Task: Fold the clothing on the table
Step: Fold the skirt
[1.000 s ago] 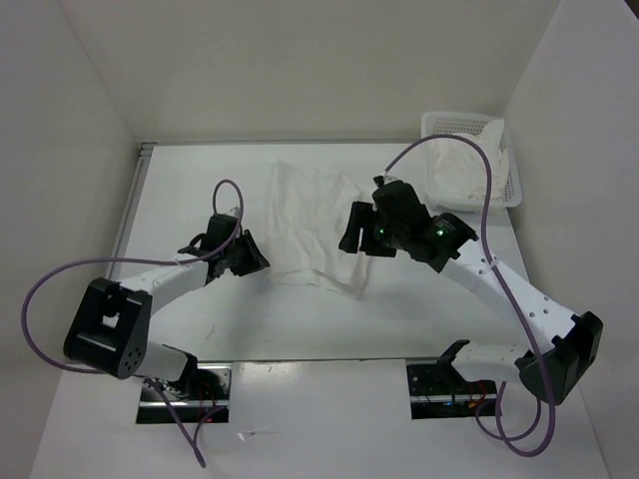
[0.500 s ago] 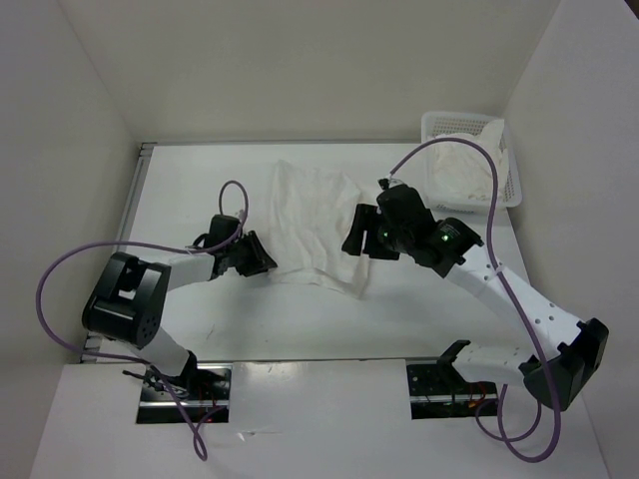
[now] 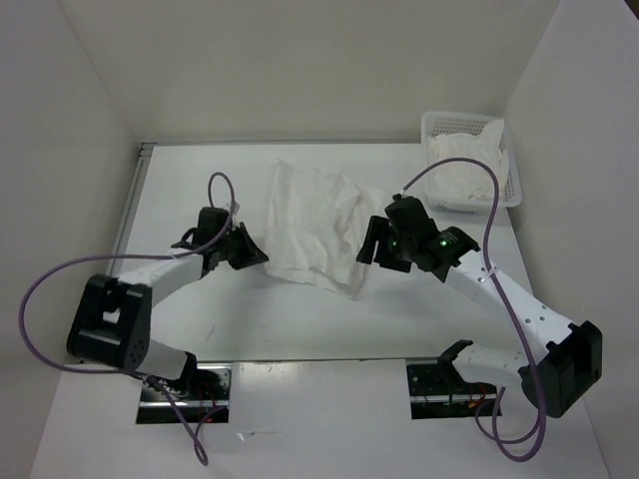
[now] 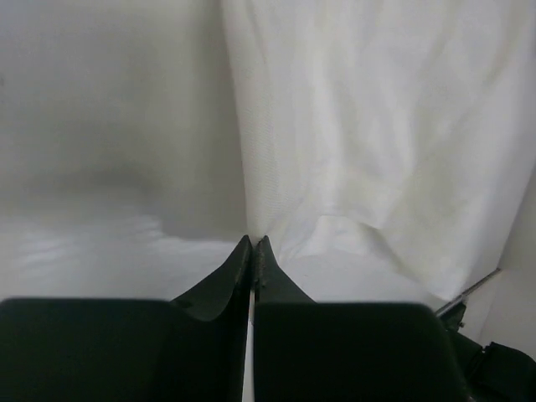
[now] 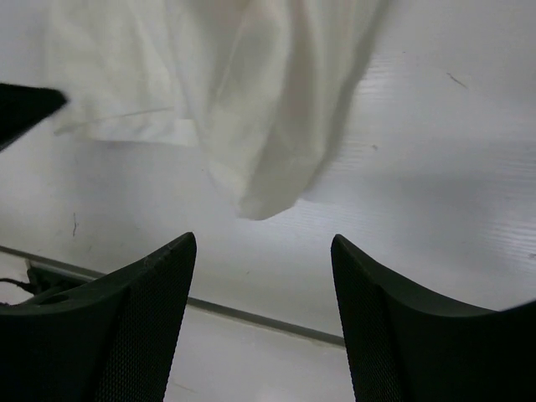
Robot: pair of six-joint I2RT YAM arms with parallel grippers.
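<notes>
White walls enclose a plain white table [image 3: 200,190]. On it lies the clothing [image 3: 310,225], a single thin white garment, opened out and finely wrinkled, and here taken as the landmark. The left gripper [image 4: 253,244] sits at the clothing's left edge, near its near-left corner. Its jaws are together, with the tips meeting right at the hem, and the left wrist view shows fabric pinched between them. The right gripper [image 5: 261,251] hangs over the clothing's near-right corner, where the fabric bunches into a soft doubled lobe. Its jaws stand apart and hold nothing. A mesh basket [image 3: 514,190] containing a white cloth bundle [image 3: 464,170] stands well apart from the clothing, beyond and to its right. No finished fold is visible, so the task appears to be at an early stage: the left edge is gripped but has yet to be laid over. Count: one garment, one basket, one bundle, two grippers.
</notes>
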